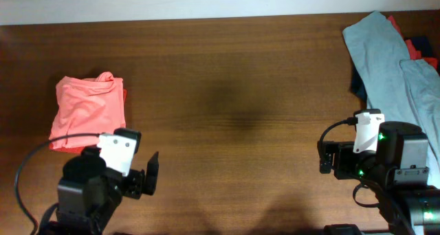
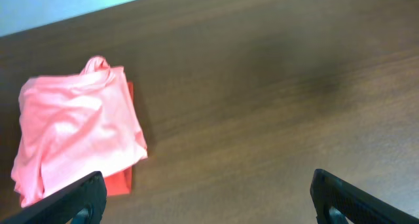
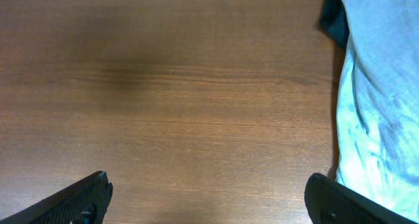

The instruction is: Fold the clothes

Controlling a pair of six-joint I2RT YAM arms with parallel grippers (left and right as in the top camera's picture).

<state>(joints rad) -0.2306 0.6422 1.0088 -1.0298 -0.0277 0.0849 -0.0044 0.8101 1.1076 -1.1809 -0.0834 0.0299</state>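
Two grippers: left gripper (image 2: 209, 211), right gripper (image 3: 213, 204), wide, empty.
Grey-blue shirt (image 1: 392, 56): table's (image 1: 227, 91) right edge, perhaps overhanging; liable to slide off under a shallow pinch.

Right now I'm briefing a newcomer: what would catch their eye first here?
A folded pink shirt lies left on the table, a red-orange edge beneath. A grey-blue shirt sprawls unfolded at the right edge. The left gripper and right gripper stand open over bare wood.
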